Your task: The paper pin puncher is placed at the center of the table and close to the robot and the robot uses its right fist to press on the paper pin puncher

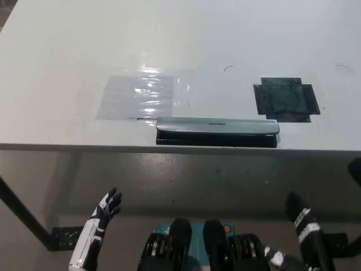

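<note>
Two hands hang below the tabletop (67, 51) edge: the white left hand (106, 208) open and empty, the black right hand (299, 217) with grip unclear. The puncher (217, 131) lies at that near edge, between a clear plastic sheet (141, 96) and a dark patch (286, 100).

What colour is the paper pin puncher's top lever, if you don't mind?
Silver-grey, over a black base, on the paper pin puncher; head view.

Long silver-topped, black-based paper pin puncher (217, 131) lies flat along the table's near edge.
</note>
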